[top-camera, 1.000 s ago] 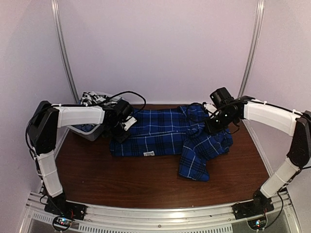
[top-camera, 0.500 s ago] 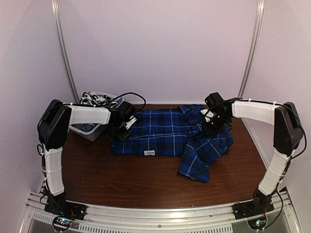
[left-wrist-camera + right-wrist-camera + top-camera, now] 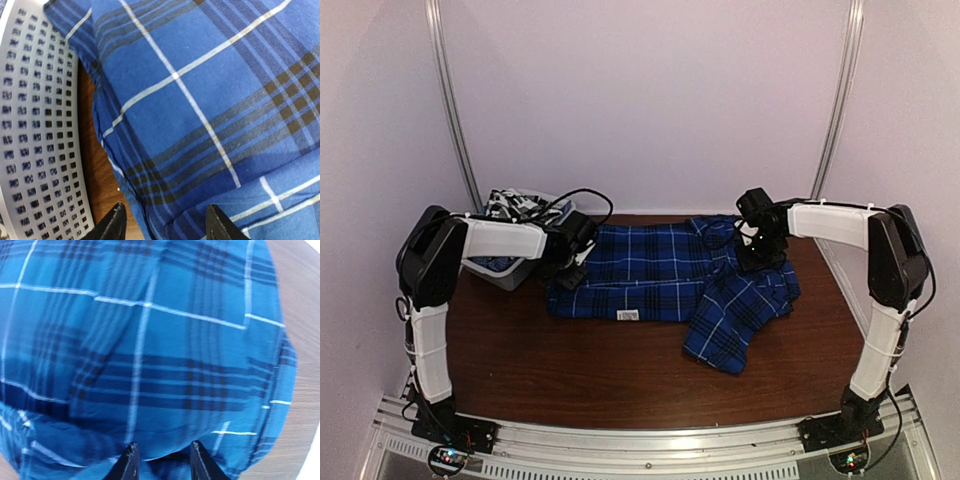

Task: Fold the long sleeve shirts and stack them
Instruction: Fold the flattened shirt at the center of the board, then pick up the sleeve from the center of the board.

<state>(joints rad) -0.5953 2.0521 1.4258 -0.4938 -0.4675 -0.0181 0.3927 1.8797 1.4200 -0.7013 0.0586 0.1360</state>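
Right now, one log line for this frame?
blue shirt: lying on table | left gripper: open, over shirt edge beside basket | right gripper: open, over shirt's right end | checked shirt: in basket

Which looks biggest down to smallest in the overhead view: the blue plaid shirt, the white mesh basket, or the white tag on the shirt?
1. blue plaid shirt, largest by far.
2. white mesh basket, partly hidden, yet clearly smaller.
3. white tag, a tiny patch near the shirt's front edge.
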